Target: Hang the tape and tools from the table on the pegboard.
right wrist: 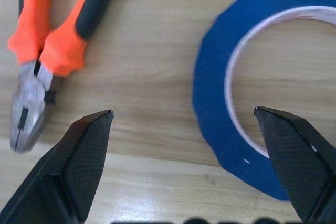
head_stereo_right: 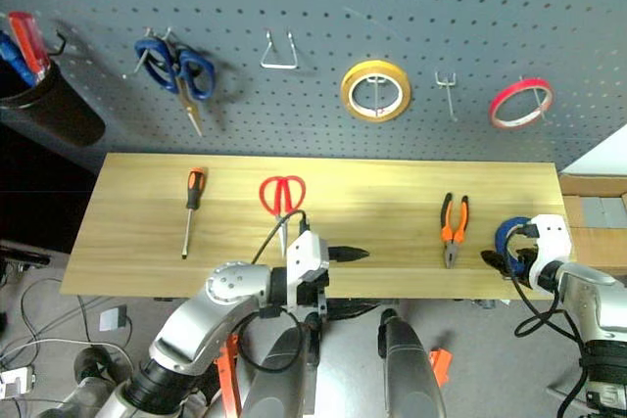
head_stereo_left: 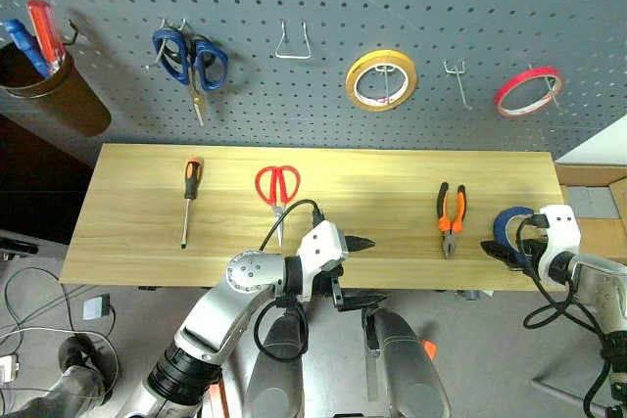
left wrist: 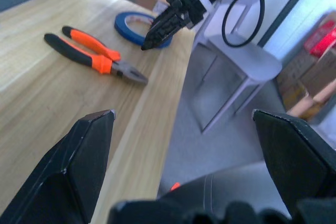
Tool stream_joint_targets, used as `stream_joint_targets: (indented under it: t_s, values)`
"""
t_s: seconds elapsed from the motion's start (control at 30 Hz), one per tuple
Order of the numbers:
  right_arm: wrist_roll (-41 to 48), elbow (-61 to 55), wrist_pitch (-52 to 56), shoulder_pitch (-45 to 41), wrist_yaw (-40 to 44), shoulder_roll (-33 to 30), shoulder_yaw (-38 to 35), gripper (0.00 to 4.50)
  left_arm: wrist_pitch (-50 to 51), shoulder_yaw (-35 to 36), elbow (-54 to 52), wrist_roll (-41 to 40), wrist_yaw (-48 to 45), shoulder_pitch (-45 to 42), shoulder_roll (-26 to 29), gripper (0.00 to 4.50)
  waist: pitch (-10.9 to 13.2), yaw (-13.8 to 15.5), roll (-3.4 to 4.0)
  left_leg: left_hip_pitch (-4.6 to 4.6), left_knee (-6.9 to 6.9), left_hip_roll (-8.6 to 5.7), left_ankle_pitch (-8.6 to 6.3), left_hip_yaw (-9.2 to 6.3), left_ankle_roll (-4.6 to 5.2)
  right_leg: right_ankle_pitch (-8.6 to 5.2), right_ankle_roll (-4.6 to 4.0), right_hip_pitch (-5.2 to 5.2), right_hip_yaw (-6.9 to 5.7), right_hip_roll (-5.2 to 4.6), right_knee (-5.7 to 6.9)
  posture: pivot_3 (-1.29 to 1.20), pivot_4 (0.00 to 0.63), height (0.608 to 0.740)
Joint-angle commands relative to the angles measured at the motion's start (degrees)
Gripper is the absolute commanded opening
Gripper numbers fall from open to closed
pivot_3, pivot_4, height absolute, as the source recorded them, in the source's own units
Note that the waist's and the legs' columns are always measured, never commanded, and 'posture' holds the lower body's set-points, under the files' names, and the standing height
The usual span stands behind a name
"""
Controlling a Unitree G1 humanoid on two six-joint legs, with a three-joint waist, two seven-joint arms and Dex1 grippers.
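Worktop (head_stereo_left: pixel 392 193): pliers (right wrist: pixel 47 40) beside blue tape (right wrist: pixel 220 108), close under right gripper (right wrist: pixel 184 182), jaws spread; head view adds left gripper (head_stereo_left: pixel 361 243), jaws spread.

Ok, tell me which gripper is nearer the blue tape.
Right. The right gripper hangs open just above the blue tape's near edge, at the table's right end. The left gripper is open near the table's middle, left of the pliers.

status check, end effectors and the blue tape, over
Both end effectors open, empty. Right end effector hovering at blue tape, which lies flat on the table beside the pliers. Left end effector near table's front edge. Nothing blocking.
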Motion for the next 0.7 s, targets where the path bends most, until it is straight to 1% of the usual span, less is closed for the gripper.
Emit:
stream_joint_targets:
  t_s: [0.03, 0.27, 0.4, 0.5, 0.6, 0.7]
  values:
    - [-2.8, 2.3, -3.2, 0.7, 1.3, -1.3, 1.8, 4.48, -0.1, -1.1, -4.1, -1.0, -0.5, 0.8, 0.0, 4.50, 0.0, 0.0, -0.06, 0.00, 0.00, -0.01, 0.00, 0.04, 0.00, 0.00, 0.01, 0.00, 0.03, -0.01, -0.02, 0.04, 0.498, 0.740]
    - [-6.3, 8.9, -9.4, -1.4, 3.3, -1.4, 4.7, 4.48, 2.6, 0.2, -5.5, -2.8, 0.0, 0.3, 0.0, 4.50, 0.2, 0.0, -0.34, 0.02, 0.03, -0.01, 0.00, 0.19, 0.00, 0.08, 0.16, -0.01, 0.18, -0.02, -0.07, 0.06, 0.503, 0.740]
    - [-6.7, 11.6, -9.4, -3.1, 4.3, -0.7, 5.1, 4.48, 3.1, 0.3, -5.9, -2.9, 0.1, 0.2, 0.4, 4.50, 0.3, 0.0, -0.61, 0.07, 0.02, -0.01, 0.00, 0.28, 0.00, 0.08, 0.18, 0.00, 0.56, 0.02, -0.06, 0.06, 0.503, 0.740]
    - [-6.5, 13.9, -10.4, -4.8, 3.8, 0.1, 4.1, 3.94, 3.5, 0.7, -6.1, -3.3, 0.1, 0.0, 0.6, 4.50, 0.5, 0.0, -0.85, 0.08, 0.01, -0.01, 0.00, 0.33, 0.00, 0.11, 0.22, -0.01, 0.67, 0.02, -0.08, 0.06, 0.503, 0.740]
    - [-7.1, 15.2, -11.2, -5.5, 4.0, 0.1, 4.3, 3.00, 4.3, 1.5, -6.1, -4.0, 0.5, -0.4, 0.6, 4.50, 0.5, 0.1, -0.92, 0.10, 0.01, -0.01, 0.00, 0.33, 0.00, 0.13, 0.25, -0.03, 0.74, 0.02, -0.08, 0.06, 0.501, 0.740]
    - [-7.6, 15.7, -11.8, -5.3, 4.3, 0.2, 4.3, 1.94, 4.9, 2.1, -5.8, -4.5, 0.7, -0.9, 0.3, 4.50, 0.5, 0.1, -0.93, 0.10, -0.01, -0.02, -0.01, 0.34, -0.01, 0.13, 0.26, -0.06, 0.80, 0.03, -0.08, 0.06, 0.499, 0.740]
